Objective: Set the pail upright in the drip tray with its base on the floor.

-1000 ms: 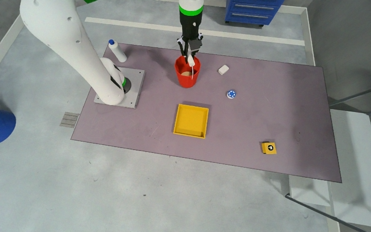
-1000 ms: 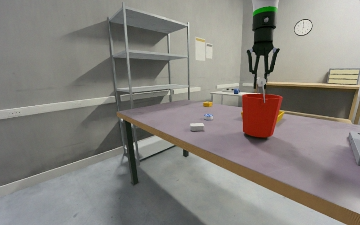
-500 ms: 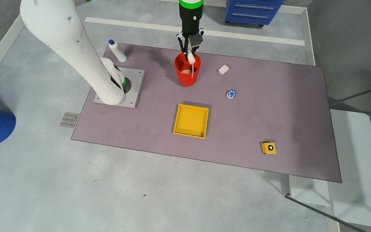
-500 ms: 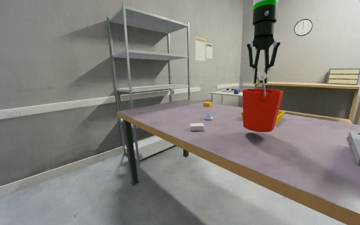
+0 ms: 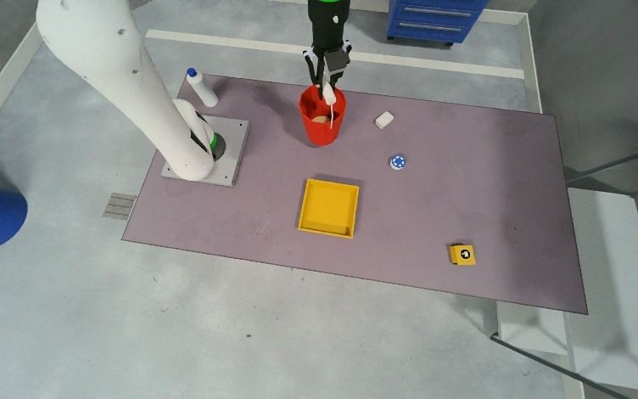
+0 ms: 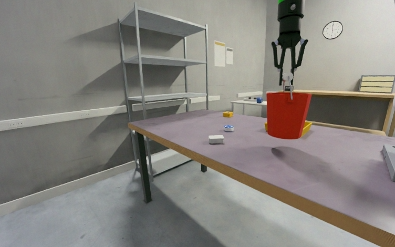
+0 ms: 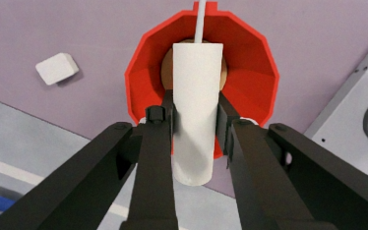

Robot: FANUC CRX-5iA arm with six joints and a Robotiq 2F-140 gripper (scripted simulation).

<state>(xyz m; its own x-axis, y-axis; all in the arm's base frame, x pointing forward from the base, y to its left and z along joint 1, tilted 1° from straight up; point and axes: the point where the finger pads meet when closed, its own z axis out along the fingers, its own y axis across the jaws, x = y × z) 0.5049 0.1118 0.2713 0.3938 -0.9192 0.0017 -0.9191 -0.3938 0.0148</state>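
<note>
A red pail [image 5: 322, 117] hangs upright from its white handle grip [image 5: 328, 95], lifted clear of the table; its shadow lies on the table below it in the exterior view. My gripper [image 5: 325, 87] is shut on that handle grip, seen close in the wrist view [image 7: 195, 125], with the pail [image 7: 202, 74] straight below. The pail also shows in the exterior view [image 6: 287, 114], under the gripper [image 6: 287, 76]. A tan object lies inside the pail. The yellow drip tray [image 5: 328, 207] sits on the table nearer the front edge, apart from the pail, and looks empty.
A white block [image 5: 384, 119], a blue-and-white round disc [image 5: 398, 162] and a small yellow box [image 5: 462, 254] lie right of the pail and tray. A white bottle with a blue cap [image 5: 201, 87] stands at the back left, by the arm's base plate [image 5: 214, 151].
</note>
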